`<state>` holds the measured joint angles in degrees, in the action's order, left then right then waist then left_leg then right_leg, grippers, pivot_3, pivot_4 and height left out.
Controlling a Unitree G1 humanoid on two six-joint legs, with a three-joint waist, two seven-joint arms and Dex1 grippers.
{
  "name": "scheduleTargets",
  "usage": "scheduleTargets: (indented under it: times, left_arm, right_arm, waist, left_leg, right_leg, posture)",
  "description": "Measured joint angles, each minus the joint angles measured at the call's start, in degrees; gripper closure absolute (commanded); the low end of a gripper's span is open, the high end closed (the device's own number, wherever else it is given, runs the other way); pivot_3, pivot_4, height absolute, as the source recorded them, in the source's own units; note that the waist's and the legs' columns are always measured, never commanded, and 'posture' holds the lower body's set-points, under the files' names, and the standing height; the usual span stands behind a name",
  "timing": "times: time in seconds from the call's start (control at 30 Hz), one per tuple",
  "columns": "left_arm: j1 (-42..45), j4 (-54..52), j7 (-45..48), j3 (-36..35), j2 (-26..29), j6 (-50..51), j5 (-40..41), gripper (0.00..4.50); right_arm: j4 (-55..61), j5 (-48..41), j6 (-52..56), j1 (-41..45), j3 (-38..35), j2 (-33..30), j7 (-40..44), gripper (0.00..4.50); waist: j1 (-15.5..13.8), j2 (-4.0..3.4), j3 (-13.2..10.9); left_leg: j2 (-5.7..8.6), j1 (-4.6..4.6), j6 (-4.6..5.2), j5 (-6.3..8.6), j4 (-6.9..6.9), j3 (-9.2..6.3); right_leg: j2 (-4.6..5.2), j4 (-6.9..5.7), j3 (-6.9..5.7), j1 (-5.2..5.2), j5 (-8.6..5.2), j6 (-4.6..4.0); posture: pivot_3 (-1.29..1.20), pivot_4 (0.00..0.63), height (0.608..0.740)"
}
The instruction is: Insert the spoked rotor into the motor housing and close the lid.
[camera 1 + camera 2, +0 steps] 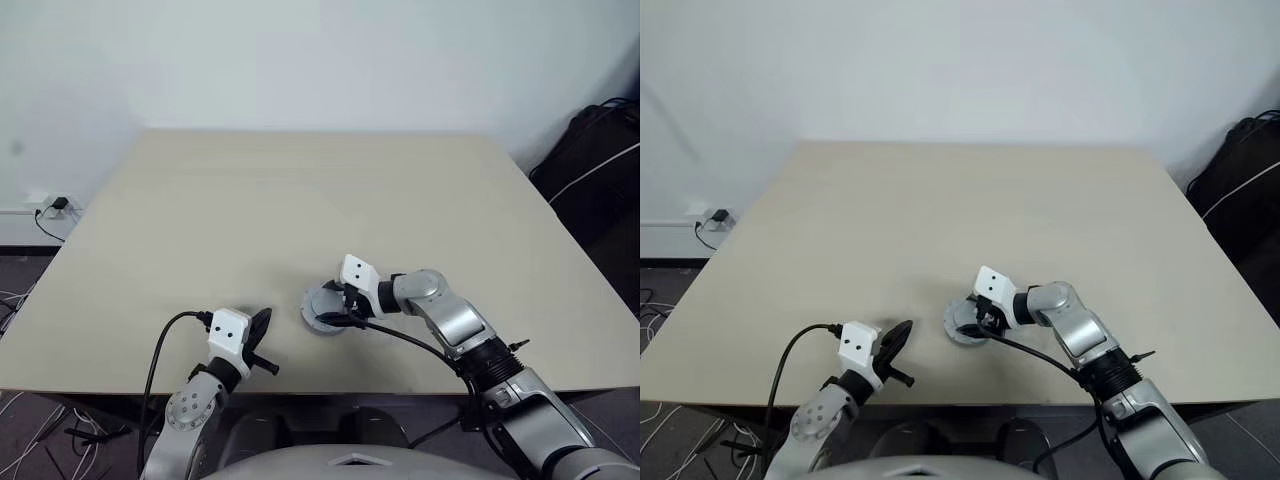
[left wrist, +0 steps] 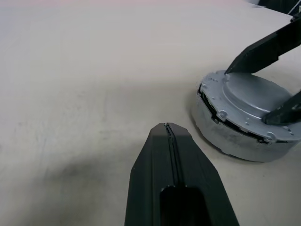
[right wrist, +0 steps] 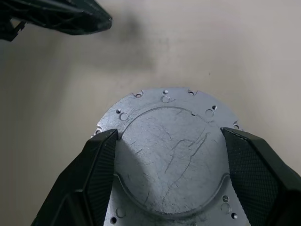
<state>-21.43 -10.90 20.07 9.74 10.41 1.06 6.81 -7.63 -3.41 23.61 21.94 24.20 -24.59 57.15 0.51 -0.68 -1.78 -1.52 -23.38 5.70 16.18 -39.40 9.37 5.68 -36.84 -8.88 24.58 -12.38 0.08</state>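
The lid (image 3: 167, 150) is resting on the motor housing (image 2: 235, 136) near the worktop's (image 1: 300, 200) front edge; closure isn't done yet. The right hand (image 3: 167, 176) is spread astride it, the left hand (image 2: 170, 136) pressed together.

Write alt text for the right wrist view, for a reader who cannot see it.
The right gripper straddles a round silver metal lid lying on a beige table, one black finger at each side of its raised centre. The left gripper, shut, sits beyond it.
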Motion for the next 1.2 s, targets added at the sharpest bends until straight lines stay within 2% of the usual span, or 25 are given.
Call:
scheduleTargets:
  times: [0.83,1.03,1.2]
  left_arm:
    - [-0.77,-2.83,-0.05,0.23,-0.10,1.91,0.01,4.50]
    - [4.35,-0.12,0.08,0.10,-0.76,2.82,0.31,4.50]
    - [12.59,4.92,1.81,0.16,-3.00,10.38,3.41,4.50]
  right_arm:
    - [0.50,3.69,0.56,1.43,2.27,0.73,-2.19,1.33]
    - [0.54,4.09,0.75,1.57,2.51,0.71,-2.13,1.33]
    - [0.50,4.48,0.79,1.60,2.54,1.01,-2.22,1.33]
  waist:
    - [0.14,-0.03,0.03]
    - [0.09,-0.07,0.13]
    - [0.10,-0.03,0.19]
  left_leg:
    - [-0.02,0.02,-0.07,-0.04,0.00,0.00]
    - [-0.02,0.07,-0.10,-0.06,0.00,0.00]
    - [-0.02,0.09,-0.10,-0.06,-0.06,0.00]
  right_leg:
    - [-0.01,-0.03,0.00,0.00,0.00,0.00]
    - [-0.03,-0.05,0.00,-0.06,0.01,0.00]
    - [-0.06,-0.08,-0.01,-0.11,0.04,0.05]
  posture:
    - [0.00,0.000,0.740]
    - [0.00,0.000,0.740]
    - [0.00,0.000,0.740]
